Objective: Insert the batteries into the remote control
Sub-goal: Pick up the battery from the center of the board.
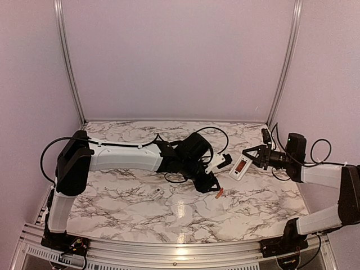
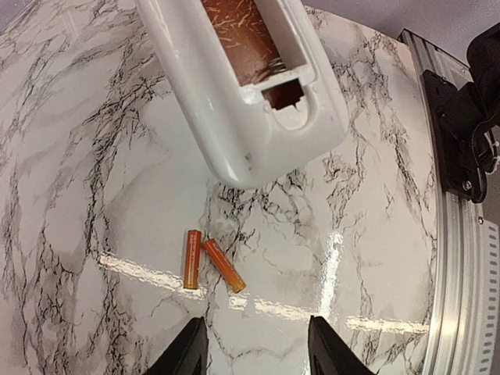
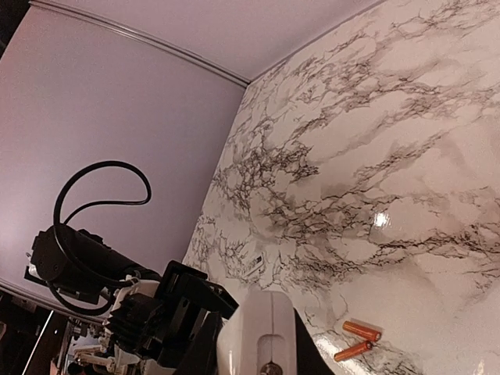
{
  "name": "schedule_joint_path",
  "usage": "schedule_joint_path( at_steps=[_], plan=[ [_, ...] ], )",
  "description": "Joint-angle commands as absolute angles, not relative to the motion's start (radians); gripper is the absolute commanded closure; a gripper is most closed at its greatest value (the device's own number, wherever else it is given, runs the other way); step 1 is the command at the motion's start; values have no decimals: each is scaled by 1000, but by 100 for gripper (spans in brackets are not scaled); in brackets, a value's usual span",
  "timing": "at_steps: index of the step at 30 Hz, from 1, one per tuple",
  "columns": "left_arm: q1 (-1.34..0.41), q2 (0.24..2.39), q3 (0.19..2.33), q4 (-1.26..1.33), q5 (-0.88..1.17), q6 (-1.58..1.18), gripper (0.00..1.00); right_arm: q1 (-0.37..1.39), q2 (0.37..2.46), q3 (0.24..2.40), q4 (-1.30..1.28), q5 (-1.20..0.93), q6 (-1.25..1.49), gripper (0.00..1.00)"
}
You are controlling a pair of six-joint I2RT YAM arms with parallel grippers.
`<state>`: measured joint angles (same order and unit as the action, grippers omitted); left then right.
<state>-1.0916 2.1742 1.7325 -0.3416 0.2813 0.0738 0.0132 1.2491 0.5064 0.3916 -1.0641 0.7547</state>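
Note:
The white remote control is held above the table, back up, with its battery bay open and reddish-brown inside. My right gripper is shut on the remote's end; in the right wrist view the remote sits between the dark fingers. Two orange batteries lie side by side on the marble table, touching at one end, and also show in the right wrist view. My left gripper is open and empty, just above and near the batteries, below the remote.
A small white flat cover piece lies on the table to the left, also seen in the right wrist view. Black cables trail behind the left arm. The table's metal edge rail runs along the right of the left wrist view.

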Motion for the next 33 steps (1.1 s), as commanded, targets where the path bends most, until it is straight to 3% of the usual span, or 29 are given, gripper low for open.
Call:
schedule_joint_path(
  at_steps=[1, 6, 33],
  plan=[
    [-1086, 2249, 1790, -367, 287, 221, 57, -25, 1229, 475, 369, -1061, 739, 100],
    [-1080, 2297, 1820, -330, 262, 222, 63, -26, 1228, 475, 372, -1065, 746, 100],
    [-1045, 2395, 1813, -240, 273, 311, 65, -28, 1253, 477, 397, -1083, 759, 100]
  ],
)
